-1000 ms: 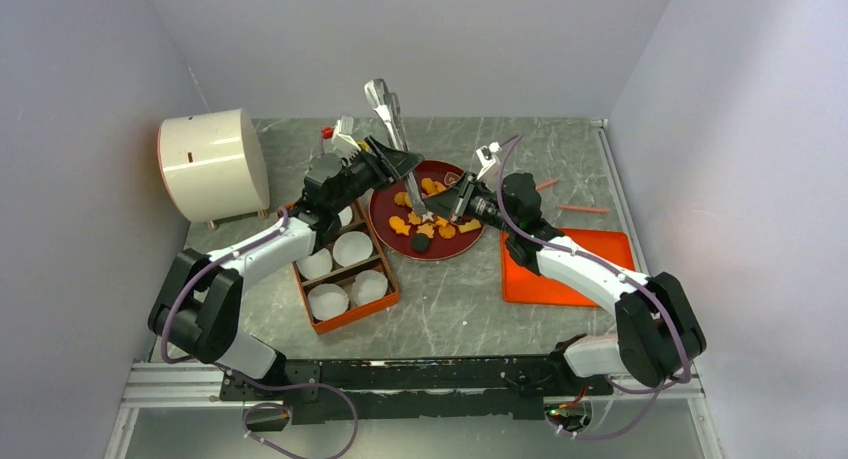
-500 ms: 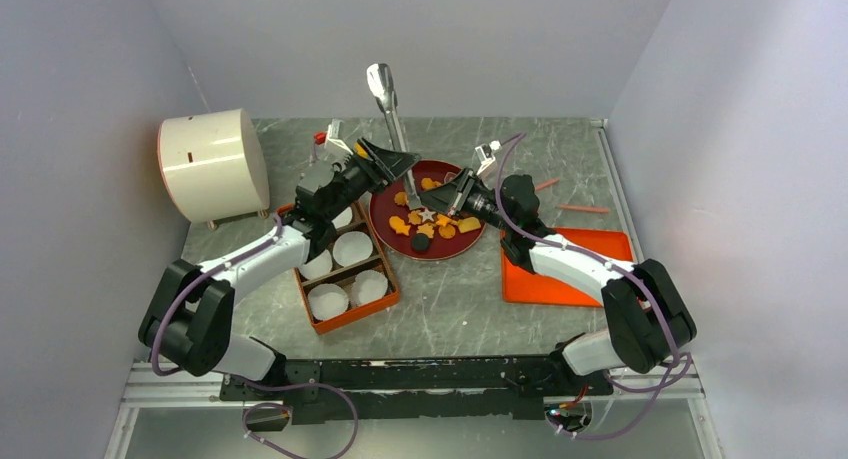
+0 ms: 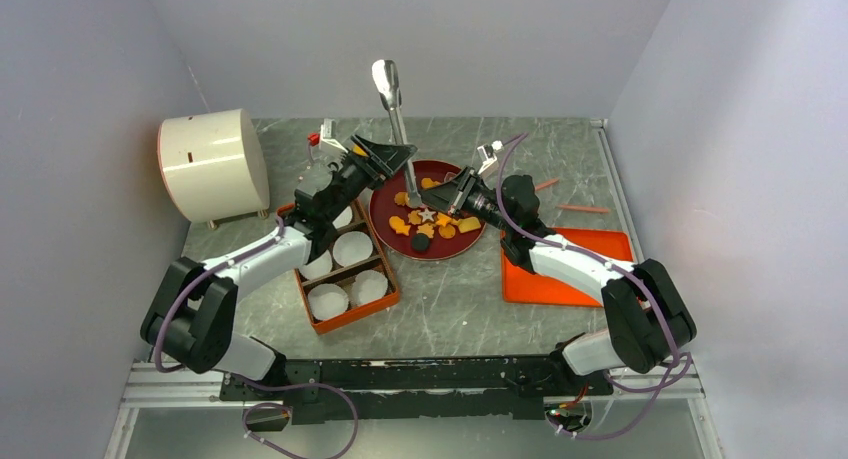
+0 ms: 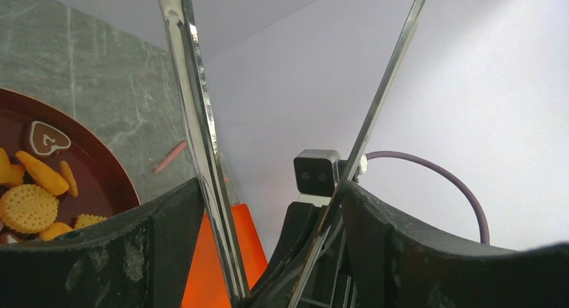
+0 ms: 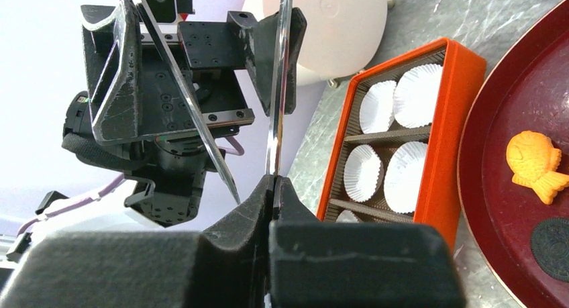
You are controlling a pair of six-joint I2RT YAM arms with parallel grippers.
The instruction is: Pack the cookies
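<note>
The cookies [image 3: 430, 219] lie on a dark red plate [image 3: 385, 224]: orange and yellow pieces, a white star, a dark round. Metal tongs [image 3: 392, 109] stand nearly upright over the plate's left edge. My left gripper [image 3: 385, 159] is open around both tong arms [image 4: 201, 154]; they stand between its fingers [image 4: 134, 254]. My right gripper [image 5: 272, 187] is shut on the tip of one tong arm [image 5: 280, 86]. A fish-shaped cookie [image 5: 533, 164] and the dark round [image 5: 553, 241] show in the right wrist view.
An orange box [image 3: 385, 299] holding white paper cups [image 3: 352, 247] sits left of the plate, also in the right wrist view [image 5: 463, 107]. An orange tray [image 3: 570, 279] lies to the right. A white drum [image 3: 212, 164] stands at the back left.
The tongs have swung from a blurred tilt to nearly upright. My left gripper has risen a little. The white star cookie has stayed in view.
</note>
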